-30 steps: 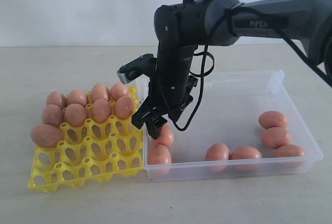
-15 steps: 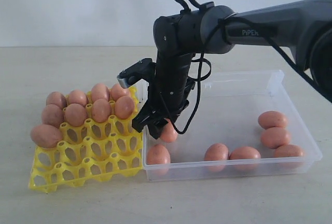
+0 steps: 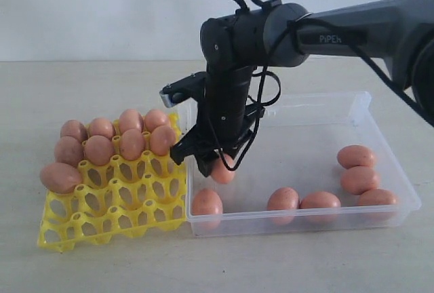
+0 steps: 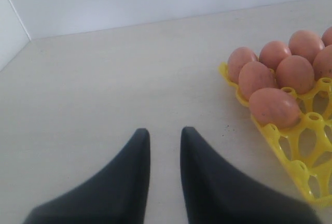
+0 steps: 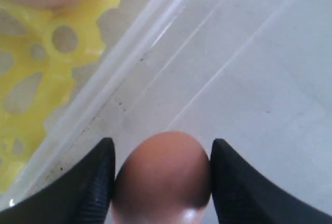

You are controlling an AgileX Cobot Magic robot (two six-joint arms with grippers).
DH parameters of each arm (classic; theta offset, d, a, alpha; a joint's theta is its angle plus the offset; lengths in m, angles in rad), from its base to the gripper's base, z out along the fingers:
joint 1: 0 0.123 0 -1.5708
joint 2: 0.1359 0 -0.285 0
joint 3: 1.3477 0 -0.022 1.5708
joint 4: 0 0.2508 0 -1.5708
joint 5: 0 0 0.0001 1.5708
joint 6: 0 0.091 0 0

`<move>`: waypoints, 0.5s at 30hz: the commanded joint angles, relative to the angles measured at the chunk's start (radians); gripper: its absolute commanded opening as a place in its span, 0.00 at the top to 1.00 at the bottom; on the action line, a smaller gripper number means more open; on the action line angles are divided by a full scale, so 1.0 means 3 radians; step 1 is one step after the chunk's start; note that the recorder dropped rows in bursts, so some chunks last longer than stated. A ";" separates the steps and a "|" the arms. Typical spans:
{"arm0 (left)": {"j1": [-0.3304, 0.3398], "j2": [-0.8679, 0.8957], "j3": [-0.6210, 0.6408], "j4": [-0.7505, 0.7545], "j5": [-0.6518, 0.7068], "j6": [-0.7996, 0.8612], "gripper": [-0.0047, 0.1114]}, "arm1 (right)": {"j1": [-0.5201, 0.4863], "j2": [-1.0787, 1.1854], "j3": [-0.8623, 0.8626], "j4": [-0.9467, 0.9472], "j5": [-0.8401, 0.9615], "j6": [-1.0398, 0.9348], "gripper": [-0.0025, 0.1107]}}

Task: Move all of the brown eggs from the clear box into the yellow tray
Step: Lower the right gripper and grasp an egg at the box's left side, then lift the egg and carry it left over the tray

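My right gripper is shut on a brown egg and holds it in the clear box, beside the box's left wall. In the right wrist view the egg fills the gap between both fingers of the gripper. Several more brown eggs lie loose along the box's front and right side, one just under the held one. The yellow tray stands left of the box with several eggs in its back cups. My left gripper hovers open over bare table, nothing between its fingers.
The yellow tray touches the clear box's left wall. An egg rests at the tray's left edge, in the third row from the back. The tray's front rows are bare lattice cups. Pale table stretches behind and left of the tray.
My right gripper has closed on the egg by the box's left wall. The other eggs stay put.
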 commanded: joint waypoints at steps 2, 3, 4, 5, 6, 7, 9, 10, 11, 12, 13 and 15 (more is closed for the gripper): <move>-0.0018 -0.0006 0.0013 -0.0006 -0.0024 -0.0006 0.77 | 0.0021 -0.0493 0.0077 -0.0137 -0.0308 0.0343 0.98; -0.0018 -0.0006 0.0013 -0.0006 -0.0024 -0.0006 0.77 | 0.0049 -0.0603 0.0177 -0.0137 -0.0512 0.0400 0.98; -0.0018 -0.0006 0.0013 -0.0006 -0.0024 -0.0006 0.77 | 0.0086 -0.0709 0.0308 -0.0153 -0.0667 0.0465 0.98; -0.0018 -0.0006 0.0013 -0.0006 -0.0024 -0.0006 0.77 | 0.0120 -0.0797 0.0431 -0.0173 -0.0840 0.0526 0.98; -0.0018 -0.0006 0.0013 -0.0006 -0.0024 -0.0006 0.77 | 0.0184 -0.0925 0.0646 -0.0274 -0.1158 0.0639 0.98; -0.0018 -0.0006 0.0013 -0.0006 -0.0024 -0.0006 0.77 | 0.0232 -0.1009 0.0808 -0.0365 -0.1413 0.0749 0.98; -0.0018 -0.0006 0.0013 -0.0006 -0.0024 -0.0006 0.77 | 0.0358 -0.1199 0.1248 -0.0646 -0.2230 0.1037 0.98; -0.0018 -0.0006 0.0013 -0.0006 -0.0024 -0.0006 0.77 | 0.0399 -0.1260 0.1420 -0.0736 -0.2615 0.1136 0.98; -0.0018 -0.0006 0.0013 -0.0006 -0.0024 -0.0006 0.77 | 0.0439 -0.1310 0.1609 -0.0781 -0.3108 0.1190 0.98; -0.0018 -0.0006 0.0013 -0.0006 -0.0024 -0.0006 0.77 | 0.0473 -0.1334 0.1765 -0.0775 -0.3566 0.1199 0.98; -0.0018 -0.0006 0.0013 -0.0006 -0.0024 -0.0006 0.77 | 0.0504 -0.1334 0.1879 -0.0750 -0.3963 0.1206 0.98; -0.0018 -0.0006 0.0013 -0.0006 -0.0024 -0.0006 0.77 | 0.0535 -0.1318 0.1996 -0.0706 -0.4512 0.1294 0.98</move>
